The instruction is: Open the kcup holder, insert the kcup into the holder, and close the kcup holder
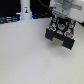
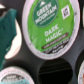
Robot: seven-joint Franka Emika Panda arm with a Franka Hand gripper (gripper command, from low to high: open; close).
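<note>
Arm [image 1: 64, 9] upright, jaws over kcup holder [image 1: 62, 37]

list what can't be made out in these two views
- gripper: exterior view too small and blurred to tell open from shut; it does not show in the wrist view.
- kcup holder: the arm covers its upper part in the exterior view.
- kcup: cut off by the wrist view's edge.

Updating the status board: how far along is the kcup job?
Done: the kcup holder looks open, with its round slots exposed in the wrist view. In hand: the kcup sits at a slot under the gripper; whether it is released is unclear. Left: back off and close the holder.
</note>
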